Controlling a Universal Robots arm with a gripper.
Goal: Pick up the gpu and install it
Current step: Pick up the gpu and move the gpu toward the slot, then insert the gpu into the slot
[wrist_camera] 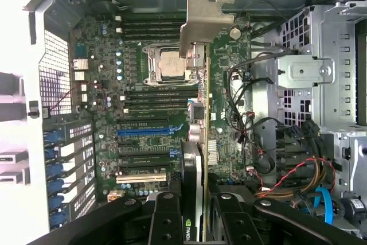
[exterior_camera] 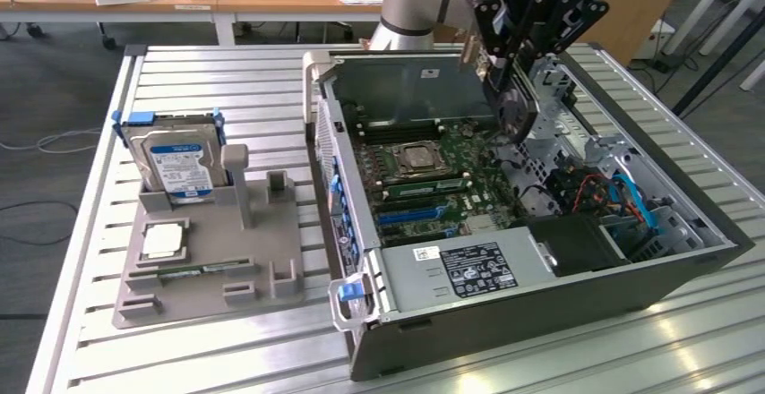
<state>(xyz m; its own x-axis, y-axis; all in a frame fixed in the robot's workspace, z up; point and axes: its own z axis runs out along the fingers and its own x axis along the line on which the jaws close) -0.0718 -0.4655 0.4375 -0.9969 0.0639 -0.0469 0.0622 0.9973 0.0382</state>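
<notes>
— Slatted metal desk (exterior_camera: pixel 179 63), open computer case (exterior_camera: pixel 669 269) lying on its side, motherboard (exterior_camera: pixel 431 179) facing up. Where was the card?

— Edge-on above the board: gpu (exterior_camera: pixel 519 121) clamped between the tool's (exterior_camera: pixel 511 76) fingers (wrist_camera: pixel 166 222), clear of every slot. Its silver end bracket (wrist_camera: pixel 205 18) showed just beside the CPU socket (wrist_camera: pixel 166 64) in the wrist view.

— Hazards?

— Three, by my reckoning. Loose cables (wrist_camera: pixel 241 101) ran close along one side of the card, so a sideways drift could snag them. The blue slot (wrist_camera: pixel 143 131) lay off the card's line. A straight descent from there would probably set the edge connector down on bare components. The grip held one end only, so a knock on the bracket might twist the card in the tool.

— Hard drive (exterior_camera: pixel 177 163)?

— Standing in the grey fixture (exterior_camera: pixel 227 304), well apart from the case.
</notes>
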